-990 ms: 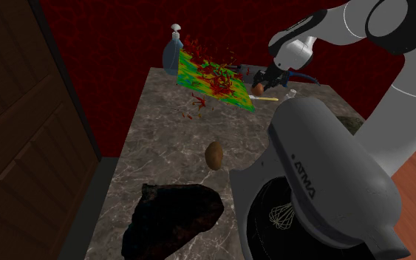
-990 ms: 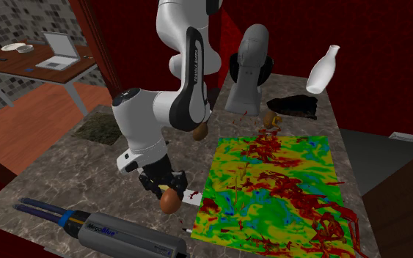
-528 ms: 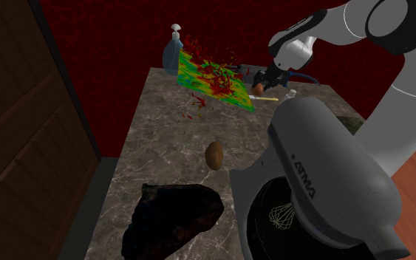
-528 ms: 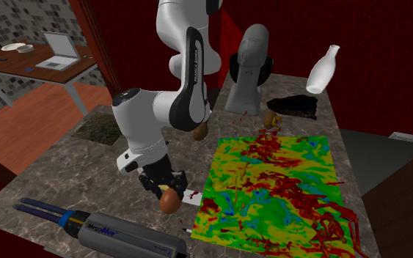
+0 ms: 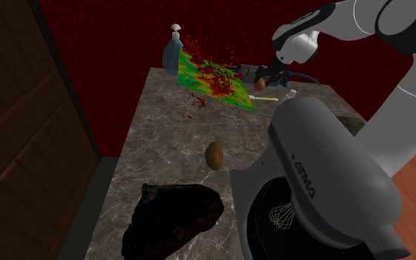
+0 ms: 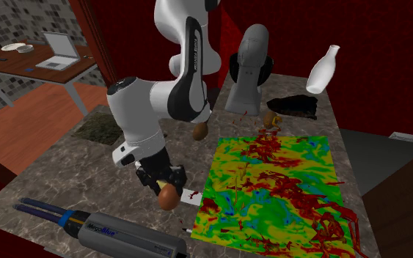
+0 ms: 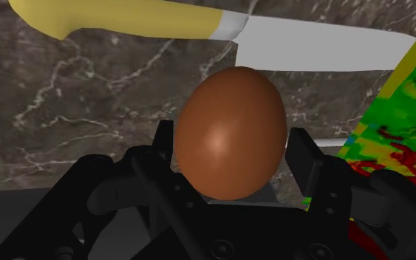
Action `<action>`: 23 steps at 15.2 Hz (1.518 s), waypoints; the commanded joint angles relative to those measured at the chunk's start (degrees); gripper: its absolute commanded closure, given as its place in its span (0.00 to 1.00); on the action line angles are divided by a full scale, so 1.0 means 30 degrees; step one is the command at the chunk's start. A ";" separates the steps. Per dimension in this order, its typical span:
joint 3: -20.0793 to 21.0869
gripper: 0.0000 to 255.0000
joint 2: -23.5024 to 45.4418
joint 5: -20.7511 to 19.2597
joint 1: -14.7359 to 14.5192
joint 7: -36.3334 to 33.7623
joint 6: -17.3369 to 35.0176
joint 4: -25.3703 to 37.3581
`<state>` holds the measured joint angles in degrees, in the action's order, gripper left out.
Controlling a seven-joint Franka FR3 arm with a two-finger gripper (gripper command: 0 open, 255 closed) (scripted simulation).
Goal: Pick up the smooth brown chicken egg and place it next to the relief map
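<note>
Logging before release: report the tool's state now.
The tool is closed on the smooth brown egg.

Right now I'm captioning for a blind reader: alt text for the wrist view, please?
A smooth brown egg is clasped between the black gripper's two fingers. Beyond it a knife with a yellow handle and pale grey blade lies on the dark marble counter, beside the green-and-red relief map's edge.

"ATMA" on grey stand mixer [image 5: 332,159] (dark capitals); label on grey tool [image 6: 128,236], unreadable
</note>
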<state>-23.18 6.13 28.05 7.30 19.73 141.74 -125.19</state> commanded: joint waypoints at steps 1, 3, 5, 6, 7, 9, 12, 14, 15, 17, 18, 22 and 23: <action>-0.0086 1.00 -0.0400 -0.0497 -0.0048 -0.0444 -0.0404 0.0116; -0.0142 1.00 -0.0713 -0.0900 -0.0070 -0.0814 -0.0796 0.0284; -0.0186 1.00 -0.1011 -0.1279 -0.0086 -0.1165 -0.1197 0.0472; -0.0204 1.00 -0.1154 -0.1460 -0.0090 -0.1334 -0.1400 0.0573; -0.0220 1.00 -0.1293 -0.1634 -0.0095 -0.1499 -0.1606 0.0679; -0.0244 1.00 -0.1559 -0.1964 -0.0098 -0.1816 -0.2023 0.0905; -0.0266 1.00 -0.1927 -0.2416 -0.0097 -0.2258 -0.2663 0.1279; -0.0273 1.00 -0.2152 -0.2688 -0.0092 -0.2533 -0.3098 0.1552; -0.0275 1.00 -0.2258 -0.2816 -0.0088 -0.2665 -0.3318 0.1695; -0.0276 1.00 -0.2457 -0.3056 -0.0081 -0.2917 -0.3761 0.1994; -0.0274 1.00 -0.2551 -0.3168 -0.0077 -0.3038 -0.3985 0.2150; -0.0675 1.00 -0.3226 -0.3410 0.0319 -0.2437 -0.4375 0.1754; -0.0886 1.00 -0.3497 -0.3480 0.0519 -0.2072 -0.4471 0.1508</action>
<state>-25.25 -3.87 17.63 8.32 12.40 128.57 -120.20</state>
